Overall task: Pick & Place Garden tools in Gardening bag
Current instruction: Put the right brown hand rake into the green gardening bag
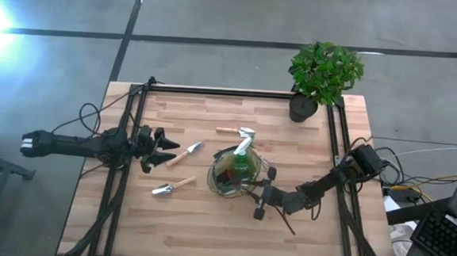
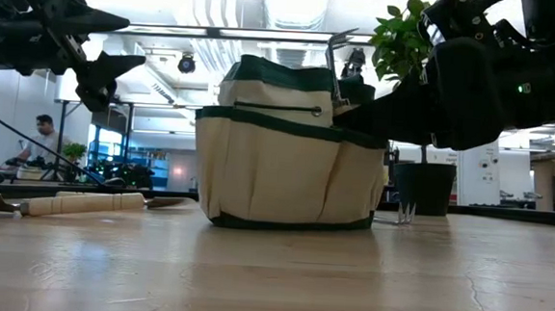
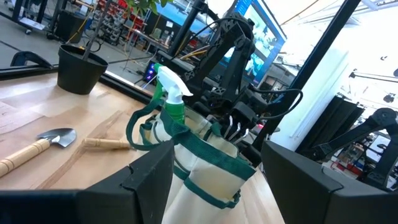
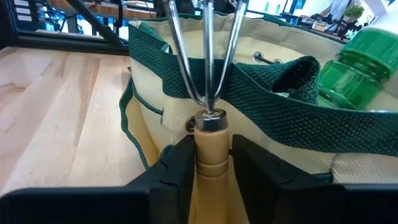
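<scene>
The right end effector gripped a wooden-handled hand fork at the gardening bag. The left end effector hovered spread wide and empty above the desk, near a trowel

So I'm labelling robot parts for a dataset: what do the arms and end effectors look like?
Both arms are dark, nearly black, and jointed. The left arm has a white marking near its outer end, and thin black cables loop beside it. The left end effector has angular black fingers. The right end effector has the same flat black fingers. More cables trail by the right arm.
</scene>
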`<state>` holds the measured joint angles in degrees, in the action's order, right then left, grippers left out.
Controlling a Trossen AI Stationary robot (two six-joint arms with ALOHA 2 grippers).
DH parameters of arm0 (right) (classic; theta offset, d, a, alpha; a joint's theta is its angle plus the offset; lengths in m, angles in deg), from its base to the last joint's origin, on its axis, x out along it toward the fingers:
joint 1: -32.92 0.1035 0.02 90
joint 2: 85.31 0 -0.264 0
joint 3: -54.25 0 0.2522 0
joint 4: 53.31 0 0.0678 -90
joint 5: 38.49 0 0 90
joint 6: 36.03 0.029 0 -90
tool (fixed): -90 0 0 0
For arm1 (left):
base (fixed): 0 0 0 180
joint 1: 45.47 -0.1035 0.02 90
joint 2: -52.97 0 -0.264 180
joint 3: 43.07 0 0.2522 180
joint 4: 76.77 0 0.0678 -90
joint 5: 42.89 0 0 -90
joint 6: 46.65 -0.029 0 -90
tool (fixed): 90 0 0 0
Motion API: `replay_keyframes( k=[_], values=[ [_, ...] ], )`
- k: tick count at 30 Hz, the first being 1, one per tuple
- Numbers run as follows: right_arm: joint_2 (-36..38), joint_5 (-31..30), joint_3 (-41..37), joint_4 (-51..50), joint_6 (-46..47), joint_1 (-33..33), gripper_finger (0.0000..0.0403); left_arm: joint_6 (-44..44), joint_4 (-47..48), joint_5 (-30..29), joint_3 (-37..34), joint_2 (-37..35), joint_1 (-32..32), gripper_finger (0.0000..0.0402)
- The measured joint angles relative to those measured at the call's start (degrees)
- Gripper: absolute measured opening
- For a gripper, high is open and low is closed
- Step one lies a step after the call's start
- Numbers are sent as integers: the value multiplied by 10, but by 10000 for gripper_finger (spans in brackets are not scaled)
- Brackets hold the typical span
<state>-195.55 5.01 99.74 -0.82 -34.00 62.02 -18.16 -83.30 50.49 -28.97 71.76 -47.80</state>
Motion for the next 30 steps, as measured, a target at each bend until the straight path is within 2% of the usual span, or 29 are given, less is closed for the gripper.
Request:
replay_keyframes(
  k=[11, 14, 21, 26, 30],
  values=[
    [18, -2, -4, -16, -2, 7, 149, 0, 0, 0, 0, 0, 0, 245],
    [49, -1, -6, -81, 26, 10, 157, 0, 0, 0, 0, 0, 0, 245],
    [162, 3, -7, -298, 87, 12, 171, 0, 0, 0, 0, 0, 0, 245],
    [247, 10, -8, -374, 81, 19, 172, 0, 0, 0, 0, 0, 0, 245],
    [315, 50, -9, -454, 90, 20, 172, 0, 0, 0, 0, 0, 0, 245]
  ],
)
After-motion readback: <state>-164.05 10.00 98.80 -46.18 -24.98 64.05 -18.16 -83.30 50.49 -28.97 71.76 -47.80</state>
